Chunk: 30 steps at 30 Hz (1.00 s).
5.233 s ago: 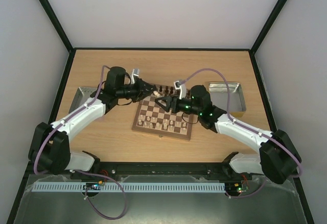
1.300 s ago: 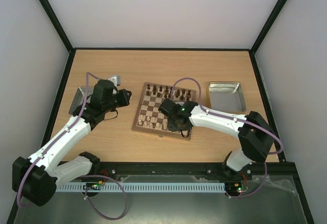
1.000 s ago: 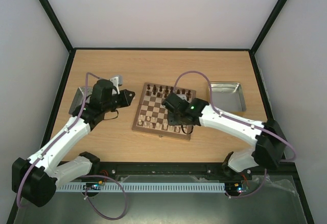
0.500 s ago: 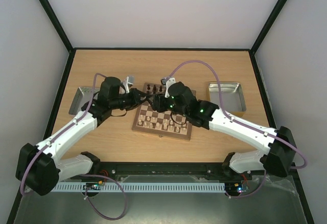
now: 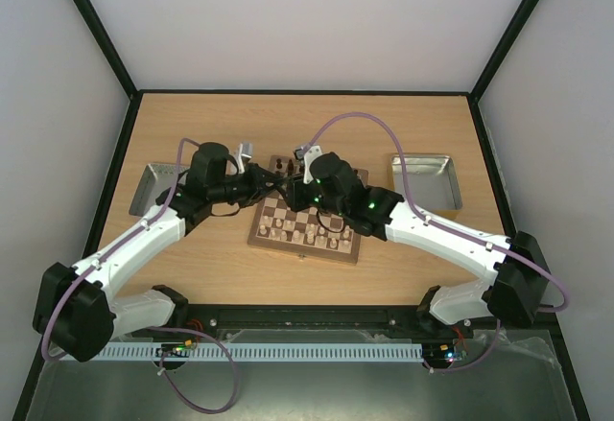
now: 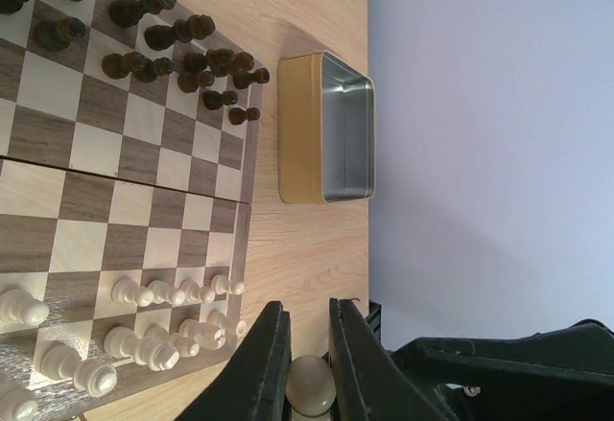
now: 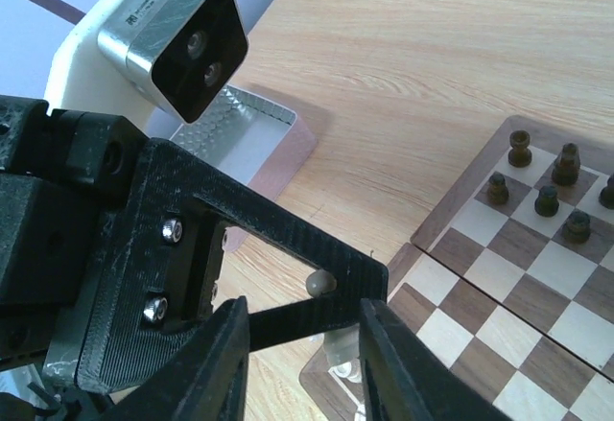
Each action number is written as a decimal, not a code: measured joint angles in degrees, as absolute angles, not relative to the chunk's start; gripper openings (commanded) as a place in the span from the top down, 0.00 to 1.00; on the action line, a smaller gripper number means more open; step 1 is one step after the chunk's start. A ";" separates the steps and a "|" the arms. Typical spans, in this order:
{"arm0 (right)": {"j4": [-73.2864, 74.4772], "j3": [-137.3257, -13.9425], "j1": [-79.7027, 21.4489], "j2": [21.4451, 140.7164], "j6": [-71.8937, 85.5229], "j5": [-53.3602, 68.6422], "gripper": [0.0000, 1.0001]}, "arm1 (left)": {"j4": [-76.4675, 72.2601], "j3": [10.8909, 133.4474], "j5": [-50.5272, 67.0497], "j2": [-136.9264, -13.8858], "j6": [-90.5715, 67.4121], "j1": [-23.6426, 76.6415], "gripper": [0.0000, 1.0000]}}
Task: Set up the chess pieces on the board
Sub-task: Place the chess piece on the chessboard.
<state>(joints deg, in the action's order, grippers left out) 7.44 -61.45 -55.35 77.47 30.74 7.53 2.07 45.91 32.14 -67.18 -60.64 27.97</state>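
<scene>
Looks like a mid-desk handoff: left fingers (image 6: 261,363) pinched tight on a cream piece (image 6: 310,385), right fingers (image 7: 216,359) gaping either side, need to close next.

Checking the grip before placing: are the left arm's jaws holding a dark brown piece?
No, the left wrist view shows a pale cream piece pinched between the left jaws.

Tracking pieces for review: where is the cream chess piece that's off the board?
The cream chess piece is pinched in the left gripper, over the board's far-left corner in the top view, directly facing the right gripper.
</scene>
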 measured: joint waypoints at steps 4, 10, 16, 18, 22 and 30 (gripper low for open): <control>8.27 -61.43 -55.35 77.34 29.95 6.98 0.59 | 2.11 45.93 31.94 -67.40 -60.58 27.97 0.95; 9.23 -61.25 -55.37 76.90 28.80 7.38 0.68 | 2.15 46.35 31.92 -67.92 -60.18 27.97 0.95; 10.57 -60.47 -55.37 76.86 27.44 8.21 0.65 | 2.22 46.98 31.90 -68.03 -59.42 27.97 0.95; 10.87 -60.47 -55.37 76.86 27.38 8.21 0.61 | 2.24 46.98 31.92 -68.03 -59.18 27.97 0.95; 10.85 -60.49 -55.37 76.99 27.11 7.64 0.59 | 2.28 47.00 32.21 -68.05 -58.52 27.97 0.95; 11.29 -62.26 -55.37 80.53 26.74 5.78 0.66 | 3.79 47.92 32.45 -68.05 -56.73 27.81 0.95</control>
